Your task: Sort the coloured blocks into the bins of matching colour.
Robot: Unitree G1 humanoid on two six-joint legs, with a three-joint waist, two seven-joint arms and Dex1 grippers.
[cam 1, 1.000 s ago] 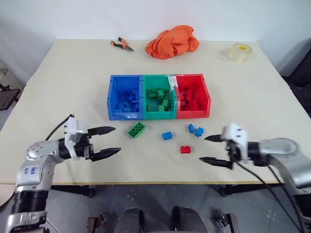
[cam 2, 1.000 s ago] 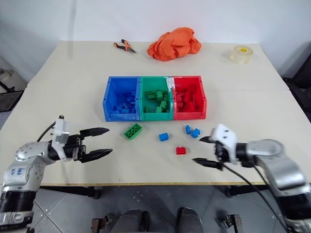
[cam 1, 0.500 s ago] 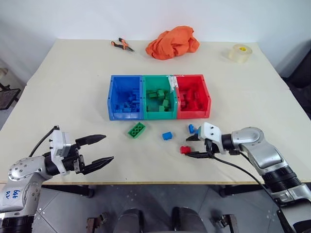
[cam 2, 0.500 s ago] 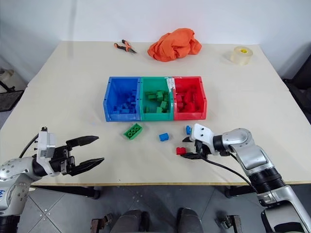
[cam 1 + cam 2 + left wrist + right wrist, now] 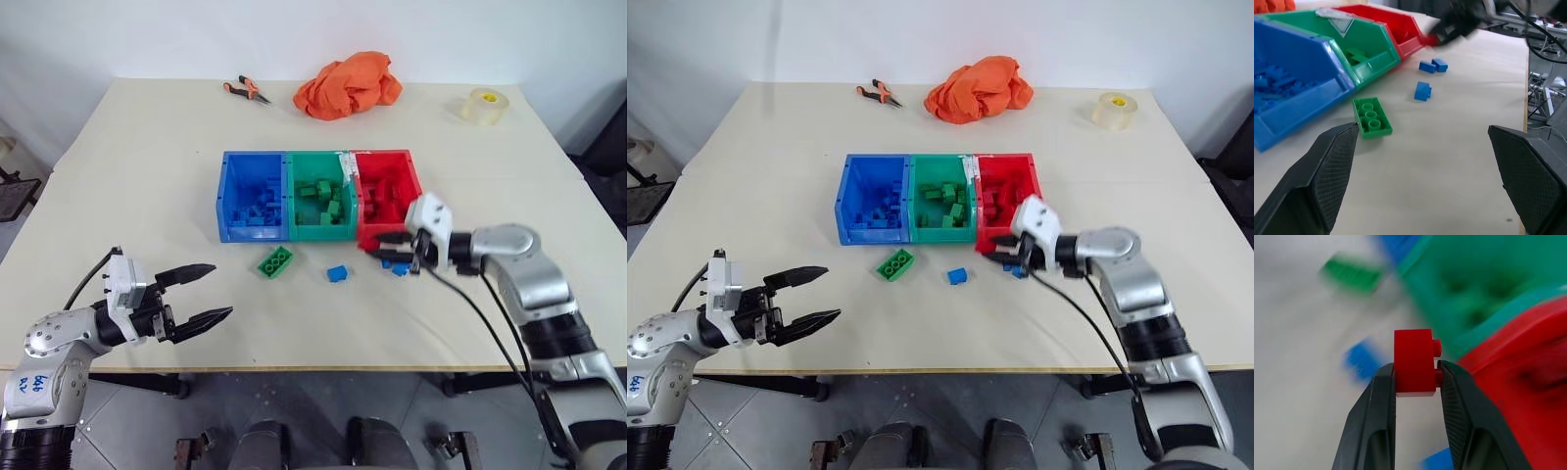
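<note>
My right gripper (image 5: 388,246) is shut on the small red block (image 5: 1413,361) and holds it in the air just in front of the red bin (image 5: 387,156). The red bin is joined to the green bin (image 5: 320,233) and the blue bin (image 5: 253,234), and all three hold blocks of their own colour. On the table in front of the bins lie a larger green block (image 5: 275,261), one small blue block (image 5: 337,274) and two more blue blocks (image 5: 1433,65) under the right gripper. My left gripper (image 5: 203,291) hovers open near the table's front left, apart from every block.
At the back of the table lie an orange cloth (image 5: 348,84), orange-handled pliers (image 5: 245,90) and a roll of tape (image 5: 484,105). The table's front edge runs just below my left gripper. Cables and gear show past the table's right side in the left wrist view.
The right gripper reached left to the red block, shut on it, then lifted it up and away toward the red bin. The left gripper stayed open and hardly moved.
</note>
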